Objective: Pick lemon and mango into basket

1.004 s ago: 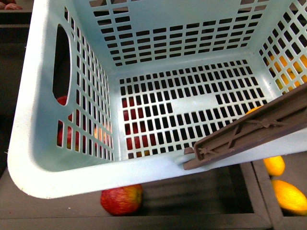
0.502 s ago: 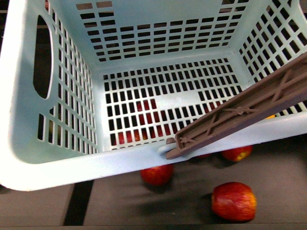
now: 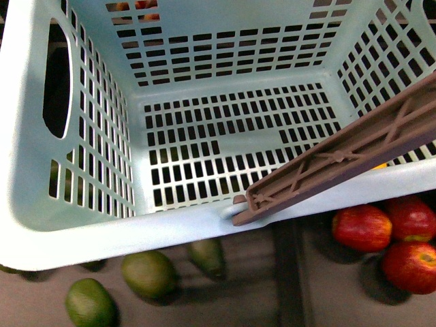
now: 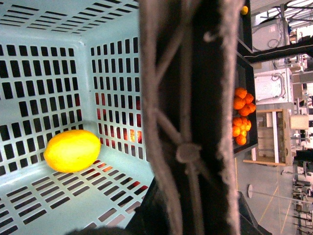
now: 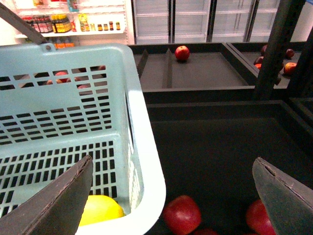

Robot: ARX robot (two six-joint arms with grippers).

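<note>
**Right arm.** The right gripper (image 5: 171, 161) hovers above the basket (image 3: 136, 235) at its near corner. Its fingers (image 5: 63, 196) are spread wide. One finger is over the basket interior and the other is over the dark tray (image 5: 220, 147) beside it.

**Left arm.** In the left wrist view the brown handle (image 4: 186, 122) runs across the lens at very close range. The left gripper (image 4: 142, 215) shows only as a dark mass behind the handle, so its claw state cannot be told.

**Task object.** The lemon (image 4: 72, 150) lies on the basket's slotted floor, in a corner against the wall.

**Surroundings.** In the front view the handle lies slanted across the basket's right side. Green oval fruits (image 3: 148, 274) and apples (image 3: 362, 228) lie outside the basket, just past its near rim.
</note>
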